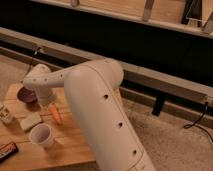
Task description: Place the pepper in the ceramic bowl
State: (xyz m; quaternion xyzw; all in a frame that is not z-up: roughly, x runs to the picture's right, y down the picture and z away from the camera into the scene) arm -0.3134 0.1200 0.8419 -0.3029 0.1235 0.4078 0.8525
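Gripper (46, 100) is low over the wooden table (75, 145), at the end of the white arm (95, 110) that fills the middle of the view. The arm comes up from the bottom edge and bends at the elbow. Its forearm runs left and the wrist turns down toward the tabletop. The wrist housing hides most of the gripper. It is part open; whether it has hold of anything cannot be told.

Just below and right of the gripper: pepper (56, 115), lying flat on the table, outside the bowl. It is slim and orange-red, with its long axis running roughly toward the camera, slightly tilted. It is very near the gripper; whether they touch cannot be told.

Left of the gripper: ceramic bowl (25, 95), dark maroon, on the far left part of the table. The wrist covers its right side.

Other items on the table:
- pale beige block (30, 121), left of the pepper, between bowl and cup
- white cup (41, 135), upright, below-left of the pepper and nearer the camera
- dark flat packet (7, 149), at the lower left edge
- small pale object (5, 114), cut off at the left edge, can't identify

Beyond the table are the grey floor (170, 145), a long dark rail (150, 75) along the wall and a black cable (197, 120) at right.
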